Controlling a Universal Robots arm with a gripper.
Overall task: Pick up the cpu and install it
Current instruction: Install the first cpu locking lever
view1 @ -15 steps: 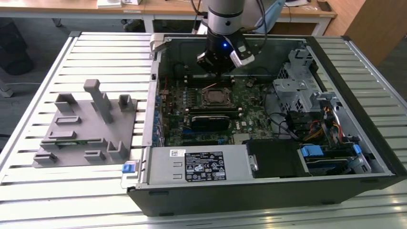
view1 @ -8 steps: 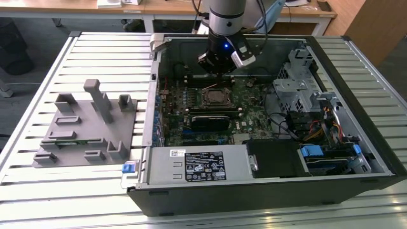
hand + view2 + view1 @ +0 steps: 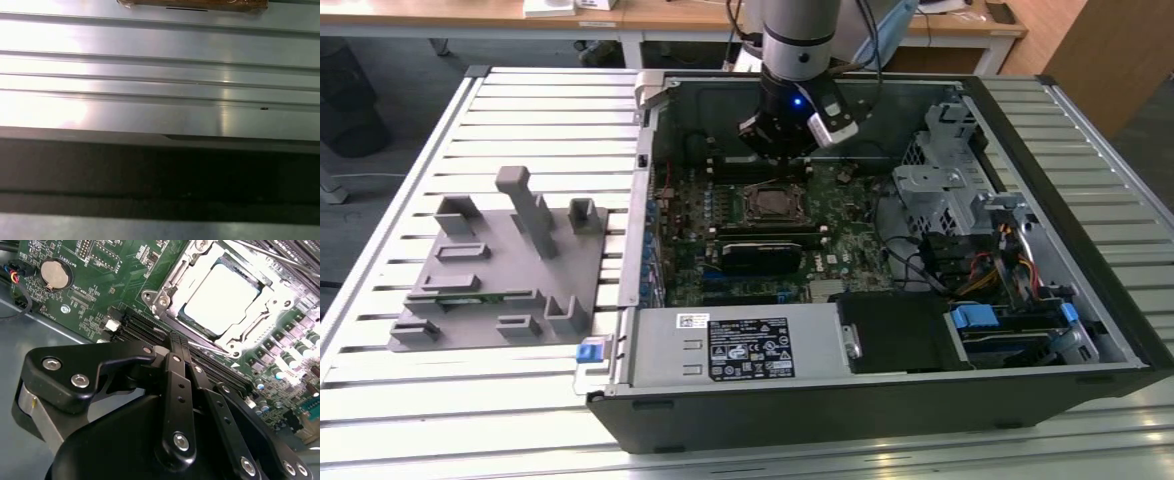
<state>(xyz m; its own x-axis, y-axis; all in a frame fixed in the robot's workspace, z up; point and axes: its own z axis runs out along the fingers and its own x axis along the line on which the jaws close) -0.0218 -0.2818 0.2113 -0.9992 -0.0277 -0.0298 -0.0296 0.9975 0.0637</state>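
Your cpu (image 3: 221,296) already sits in the motherboard socket (image 3: 260,315), upper right of the second wrist view. The gripper (image 3: 781,150) hangs just above it with nothing held; it is shut. Descending could, I judge, scrape the socket frame.

Even daylight; cpu (image 3: 223,298) glare-blown; table (image 3: 150,60) reflections washed out.
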